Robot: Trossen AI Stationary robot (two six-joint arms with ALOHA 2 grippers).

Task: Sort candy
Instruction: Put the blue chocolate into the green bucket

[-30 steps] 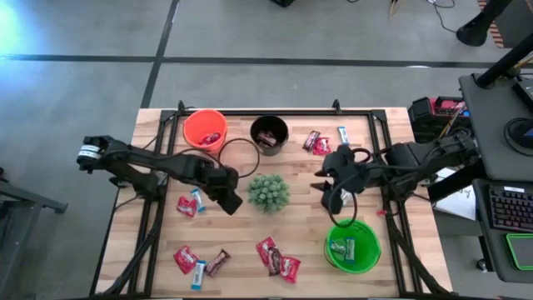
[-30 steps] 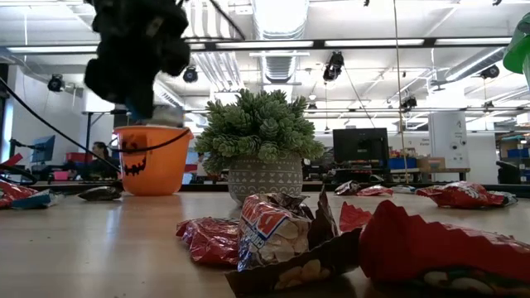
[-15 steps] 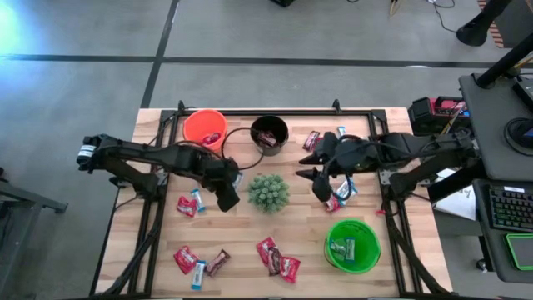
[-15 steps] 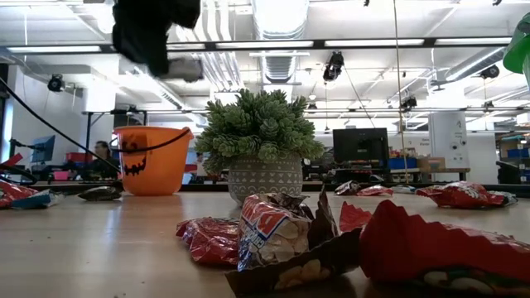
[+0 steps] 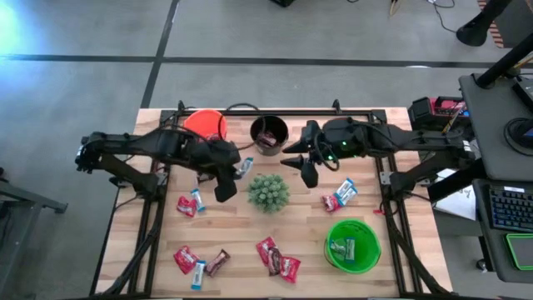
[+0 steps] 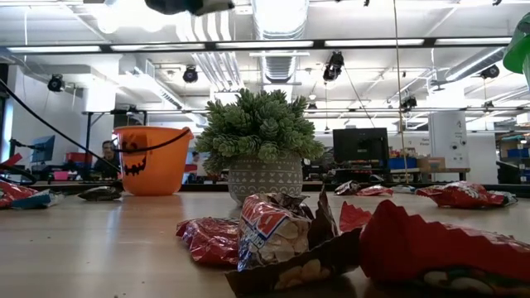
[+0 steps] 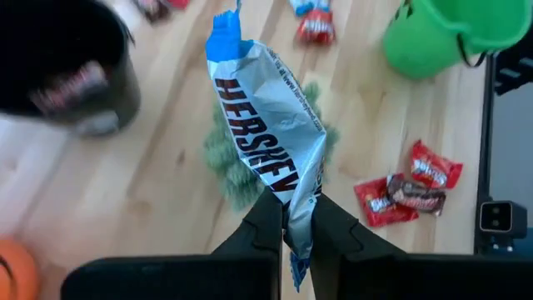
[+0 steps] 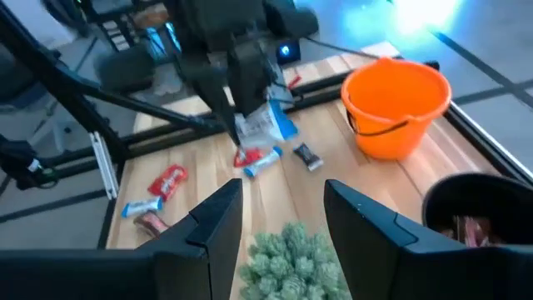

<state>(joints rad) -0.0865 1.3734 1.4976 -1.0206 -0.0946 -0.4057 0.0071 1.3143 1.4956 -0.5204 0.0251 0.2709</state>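
Table (image 5: pixel 250 229) – pale wood, matt; candy (image 7: pixel 271 142) – crinkled glossy foil; green bucket (image 5: pixel 352 246) – smooth plastic.

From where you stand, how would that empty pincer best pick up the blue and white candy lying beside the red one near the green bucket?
Probably straight down from above, pinching the blue and white candy across its narrow width at mid-length. It lies flat and slanted, touching the red candy at one side, so the right pincer, open and empty, should turn to match.
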